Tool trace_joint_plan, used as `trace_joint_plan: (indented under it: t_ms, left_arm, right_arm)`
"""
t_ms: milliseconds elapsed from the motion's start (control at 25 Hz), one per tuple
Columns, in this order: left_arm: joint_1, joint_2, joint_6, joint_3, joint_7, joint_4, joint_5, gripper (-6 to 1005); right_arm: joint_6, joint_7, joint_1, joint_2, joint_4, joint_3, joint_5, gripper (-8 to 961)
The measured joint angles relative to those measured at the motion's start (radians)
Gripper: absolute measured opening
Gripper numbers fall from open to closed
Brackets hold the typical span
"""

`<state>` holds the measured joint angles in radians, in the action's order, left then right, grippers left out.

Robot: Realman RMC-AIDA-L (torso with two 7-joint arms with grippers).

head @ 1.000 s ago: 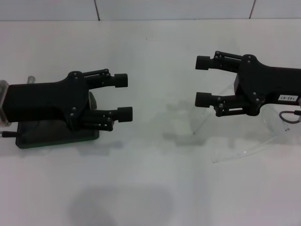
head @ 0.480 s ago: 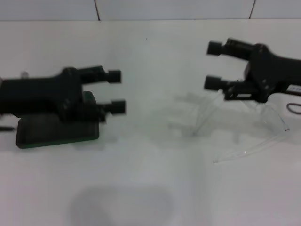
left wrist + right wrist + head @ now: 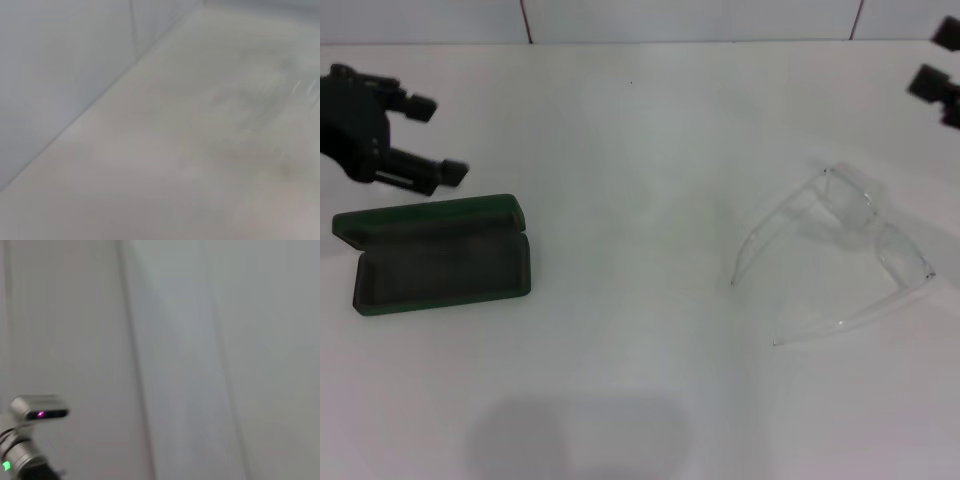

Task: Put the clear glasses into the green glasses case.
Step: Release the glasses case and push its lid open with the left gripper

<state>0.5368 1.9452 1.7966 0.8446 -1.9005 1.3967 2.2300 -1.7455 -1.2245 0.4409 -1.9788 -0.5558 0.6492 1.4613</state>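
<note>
A plain white table [image 3: 640, 400] fills nearly the whole head view, and a soft grey shadow [image 3: 575, 435] lies on it near the front edge. Along the far side runs a pale wall [image 3: 690, 18] split by thin dark seams, and the left wrist view shows the same kind of pale surface meeting a grey wall [image 3: 65, 60] along a slanted line. In the right wrist view a small silver device [image 3: 37, 409] with a purple light sits low against a grey panelled wall [image 3: 225, 340].
</note>
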Motion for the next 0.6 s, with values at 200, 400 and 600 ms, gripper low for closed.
trace_joint_plan:
  t_ms: [200, 400, 600]
  left_arm:
    - [0.034, 0.067, 0.007, 0.088, -0.021, 0.103, 0.29, 872]
    - [0.045, 0.109, 0.0, 0.141, -0.021, 0.118, 0.41, 872]
    - [0.064, 0.129, -0.05, 0.181, -0.006, 0.087, 0.45, 872]
  right_arm:
    - [-0.011, -0.006, -0.042, 0.0, 0.002, -0.07, -0.001, 873]
    - [-0.018, -0.007, -0.051, 0.0, 0.015, -0.077, -0.011, 871]
    - [-0.025, -0.006, -0.055, 0.008, 0.028, -0.078, -0.011, 870]
